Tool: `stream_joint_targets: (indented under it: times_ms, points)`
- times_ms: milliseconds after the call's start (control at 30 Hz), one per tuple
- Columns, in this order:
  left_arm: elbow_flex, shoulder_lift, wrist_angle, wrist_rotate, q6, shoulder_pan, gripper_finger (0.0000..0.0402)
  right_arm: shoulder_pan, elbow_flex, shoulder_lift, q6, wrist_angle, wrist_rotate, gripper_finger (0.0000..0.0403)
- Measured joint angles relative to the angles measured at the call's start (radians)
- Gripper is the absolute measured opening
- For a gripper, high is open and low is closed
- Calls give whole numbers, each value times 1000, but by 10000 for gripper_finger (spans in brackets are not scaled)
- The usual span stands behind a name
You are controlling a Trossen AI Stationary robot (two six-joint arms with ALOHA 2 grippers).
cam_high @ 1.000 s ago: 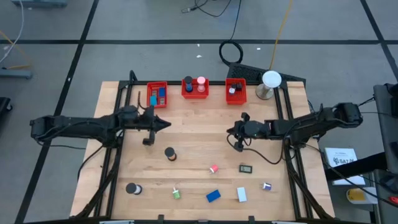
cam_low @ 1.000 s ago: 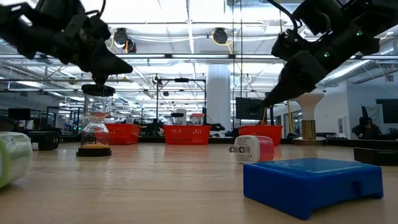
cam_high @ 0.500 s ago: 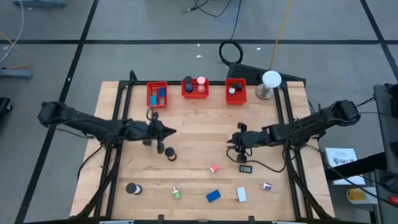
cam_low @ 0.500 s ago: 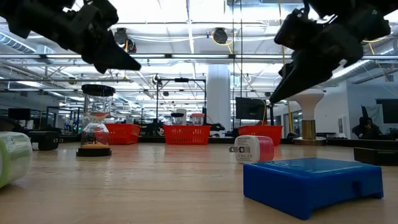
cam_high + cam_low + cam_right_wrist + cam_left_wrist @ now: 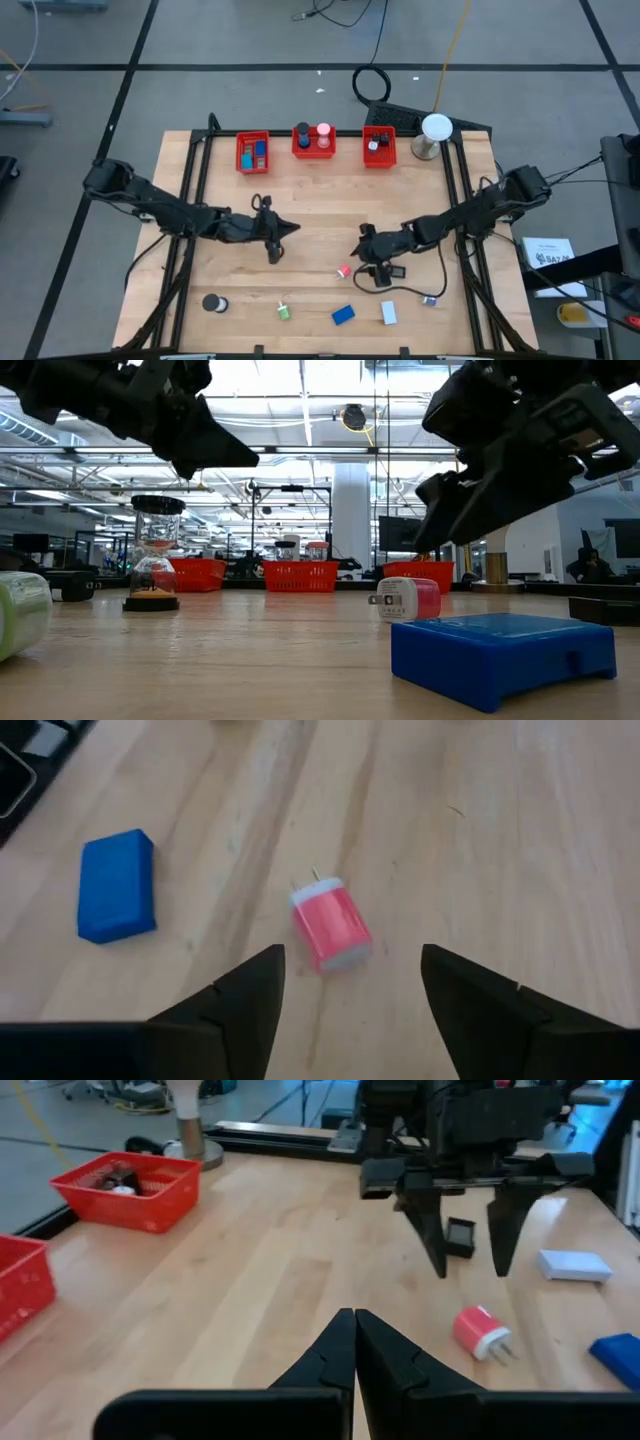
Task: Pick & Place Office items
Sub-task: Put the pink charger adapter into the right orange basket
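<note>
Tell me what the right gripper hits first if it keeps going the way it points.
Most likely the pink plug adapter: it lies just ahead of the open right gripper, in line with the gap between its fingers. How far off is unclear.

The desk (image 5: pixel 320 215) is pale wood, its grain showing in long boards with a smooth, faintly satin finish. The red bins (image 5: pixel 252 153) look like moulded plastic mesh, and the pink plug (image 5: pixel 331 924) and blue block (image 5: pixel 117 885) are smooth plastic, the plug slightly glossy with small metal prongs, the block matt. Both arms' fingers (image 5: pixel 240 1005) are matt black.
</note>
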Motion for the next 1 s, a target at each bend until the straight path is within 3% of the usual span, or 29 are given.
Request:
stream_joint_targets:
  times_ms: [433,600,800,900,1000]
  points:
    - [111,138,-46,0,-83,-29,8,0,65,200,-68,111,-50,222]
    - [126,161,-55,0,-147,-36,13,0,64,225,-61,124,-54,197]
    - [127,160,-53,-35,-218,-53,71,0,64,223,-29,147,-48,120]
    - [127,160,-53,-46,-250,-61,113,4,58,204,9,153,-40,116]
    - [127,160,-47,-52,-284,-62,158,17,8,150,37,189,47,116]
